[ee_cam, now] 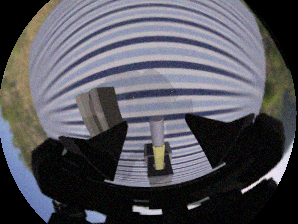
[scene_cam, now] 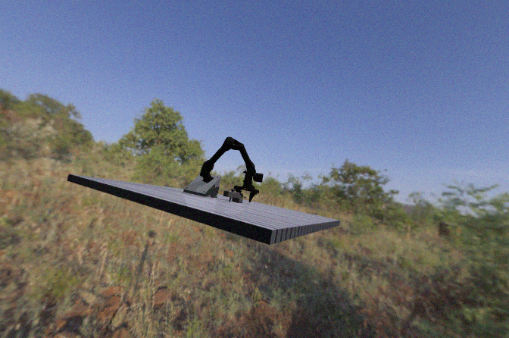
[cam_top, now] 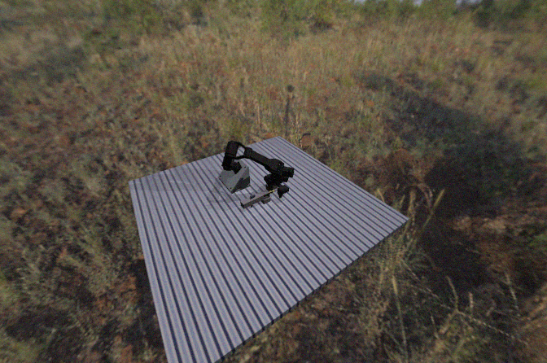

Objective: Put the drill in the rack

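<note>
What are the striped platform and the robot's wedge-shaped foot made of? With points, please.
The striped platform (cam_top: 257, 256) (scene_cam: 163, 202): perhaps painted or corrugated metal, going by its even, dull stripes. The wedge-shaped foot (cam_top: 242, 176) (scene_cam: 198, 186): possibly metal or hard plastic, flat grey with crisp edges.
</note>
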{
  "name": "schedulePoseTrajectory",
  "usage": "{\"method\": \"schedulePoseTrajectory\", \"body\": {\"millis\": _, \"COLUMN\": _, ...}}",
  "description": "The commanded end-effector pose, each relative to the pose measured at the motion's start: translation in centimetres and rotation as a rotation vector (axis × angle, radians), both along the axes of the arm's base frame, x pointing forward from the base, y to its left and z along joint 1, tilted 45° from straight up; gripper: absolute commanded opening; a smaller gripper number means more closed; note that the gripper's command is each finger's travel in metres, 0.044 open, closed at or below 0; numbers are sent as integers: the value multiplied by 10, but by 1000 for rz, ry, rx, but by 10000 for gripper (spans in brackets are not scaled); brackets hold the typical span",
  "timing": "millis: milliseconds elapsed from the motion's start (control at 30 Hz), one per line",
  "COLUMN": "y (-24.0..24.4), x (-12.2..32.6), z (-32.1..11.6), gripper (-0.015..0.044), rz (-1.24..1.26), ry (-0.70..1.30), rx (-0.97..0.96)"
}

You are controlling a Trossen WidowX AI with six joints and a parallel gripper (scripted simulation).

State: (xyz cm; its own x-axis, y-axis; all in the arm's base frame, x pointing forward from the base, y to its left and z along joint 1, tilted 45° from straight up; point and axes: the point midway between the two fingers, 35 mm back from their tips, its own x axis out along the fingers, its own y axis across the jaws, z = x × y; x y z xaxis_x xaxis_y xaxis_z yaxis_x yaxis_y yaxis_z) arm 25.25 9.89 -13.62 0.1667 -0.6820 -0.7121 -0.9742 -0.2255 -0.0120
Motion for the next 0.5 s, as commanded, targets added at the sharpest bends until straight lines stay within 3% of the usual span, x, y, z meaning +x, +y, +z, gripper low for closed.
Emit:
{"method": "schedulePoseTrajectory", "body": {"millis": 0, "y": -3, "x": 0, "z": 1, "gripper": 440, "rz": 4, "ry": 0, "rx": -5}}
{"method": "schedulePoseTrajectory", "body": {"millis": 467, "y": -8, "x": 0, "z": 4, "gripper": 440, "rz": 4, "ry": 0, "rx": -6}}
